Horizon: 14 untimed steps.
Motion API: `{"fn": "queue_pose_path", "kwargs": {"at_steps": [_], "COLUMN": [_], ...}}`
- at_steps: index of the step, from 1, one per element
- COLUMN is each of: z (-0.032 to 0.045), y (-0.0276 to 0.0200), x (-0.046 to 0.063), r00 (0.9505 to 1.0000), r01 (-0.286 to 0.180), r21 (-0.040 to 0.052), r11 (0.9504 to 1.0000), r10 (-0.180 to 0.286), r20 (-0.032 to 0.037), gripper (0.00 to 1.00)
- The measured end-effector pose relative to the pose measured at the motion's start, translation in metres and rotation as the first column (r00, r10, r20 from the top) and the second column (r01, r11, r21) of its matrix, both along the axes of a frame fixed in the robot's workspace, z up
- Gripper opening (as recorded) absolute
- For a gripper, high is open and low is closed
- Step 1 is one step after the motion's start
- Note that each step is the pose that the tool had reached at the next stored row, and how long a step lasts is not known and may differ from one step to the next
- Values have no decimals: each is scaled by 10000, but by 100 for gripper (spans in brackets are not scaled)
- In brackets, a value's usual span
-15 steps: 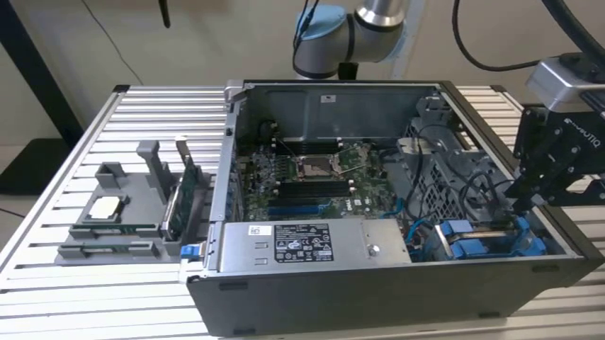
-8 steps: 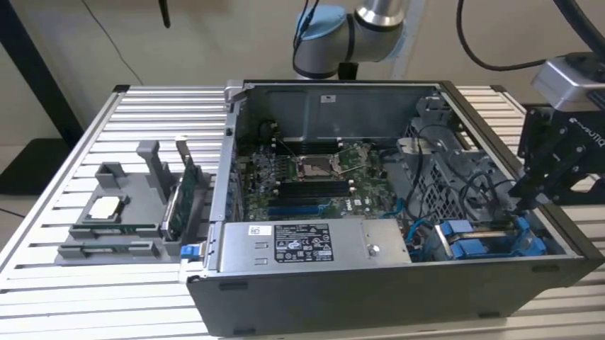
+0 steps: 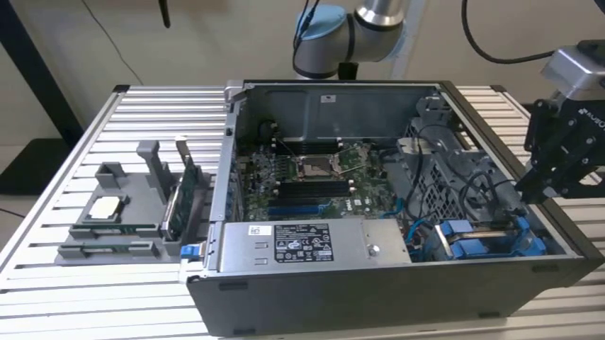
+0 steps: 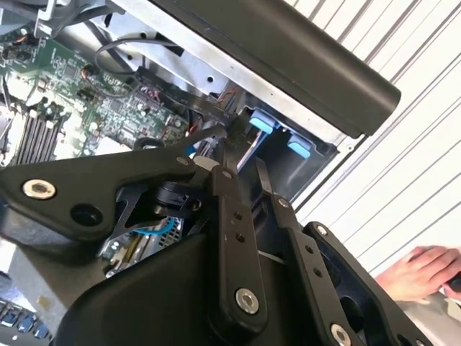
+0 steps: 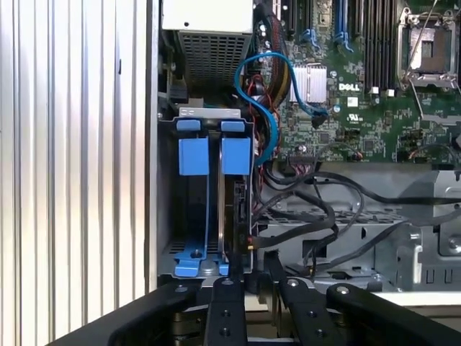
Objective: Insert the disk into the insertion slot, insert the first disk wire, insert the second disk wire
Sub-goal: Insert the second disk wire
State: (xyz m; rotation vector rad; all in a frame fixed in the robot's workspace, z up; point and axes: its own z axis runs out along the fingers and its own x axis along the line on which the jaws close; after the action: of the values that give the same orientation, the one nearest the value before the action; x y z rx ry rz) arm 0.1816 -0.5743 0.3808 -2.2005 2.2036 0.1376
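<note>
Narrow dark grey metal insertion slot (image 5: pixel 194 216) is carrying blue plastic fittings (image 5: pixel 193 155); black gripper (image 5: pixel 253 268) is hanging at its edge, jaws pinched narrow.

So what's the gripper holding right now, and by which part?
Cannot be told; the gripper sits by the insertion slot, near black wires.
</note>
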Motion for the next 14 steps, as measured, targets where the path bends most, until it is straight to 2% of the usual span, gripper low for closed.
{"fn": "queue_pose_path", "kwargs": {"at_steps": [8,14], "z": [-29,-42], "y": [31,55], "x": [48,88], "r00": [9998,9996], "r01": [-203,-292], "r21": [0,43], "r11": [9998,9996], "r10": [203,292], "r20": [10,20], "gripper": [26,26]}}
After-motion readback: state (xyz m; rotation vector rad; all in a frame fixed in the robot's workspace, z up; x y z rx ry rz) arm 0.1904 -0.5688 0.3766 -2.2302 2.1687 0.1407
